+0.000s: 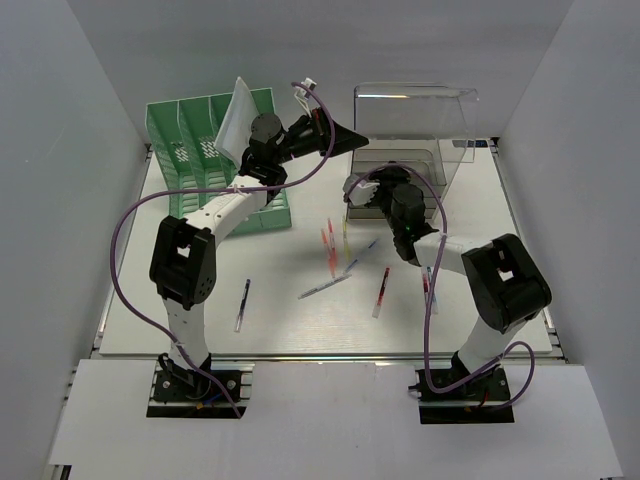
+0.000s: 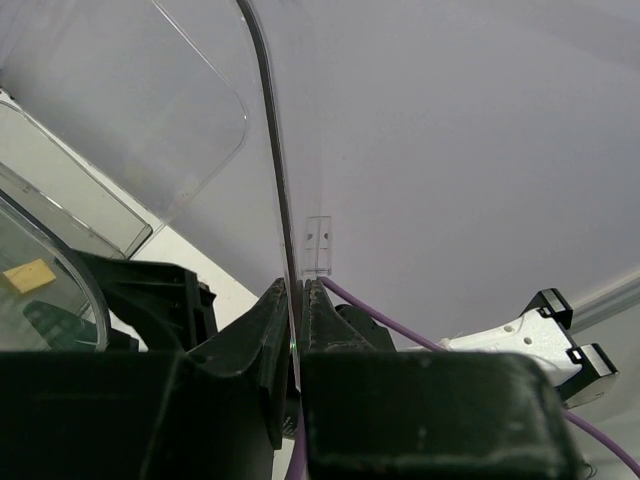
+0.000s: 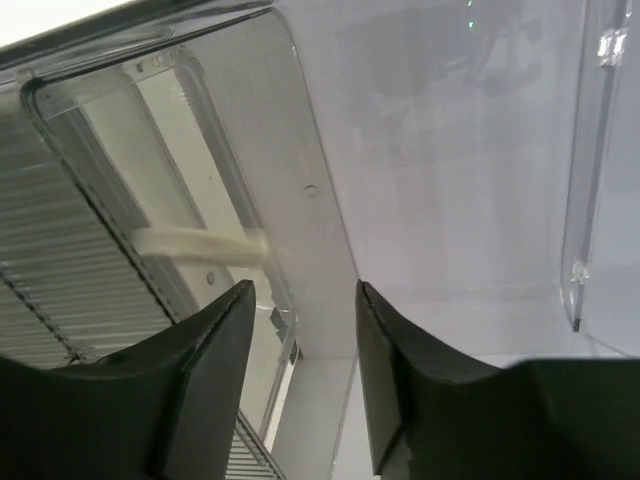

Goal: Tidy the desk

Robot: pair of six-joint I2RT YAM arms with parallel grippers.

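Left wrist view: the clear lid (image 2: 272, 150) is pinched open by the left claw (image 2: 297, 300); the right claw (image 3: 303, 295) is spread. Next, a loose pen (image 1: 381, 291) probably must be grasped from the surface (image 1: 290, 330).

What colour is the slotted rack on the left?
The rack is green; clearest from the top camera.

One green file rack (image 1: 200, 155); one clear plastic box (image 1: 415, 125); one white sheet (image 1: 235, 115); two robot arms: left arm (image 1: 185, 265), right arm (image 1: 500, 285); roughly ten pens (image 1: 242, 305), some overlapping; one desk (image 1: 300, 335).
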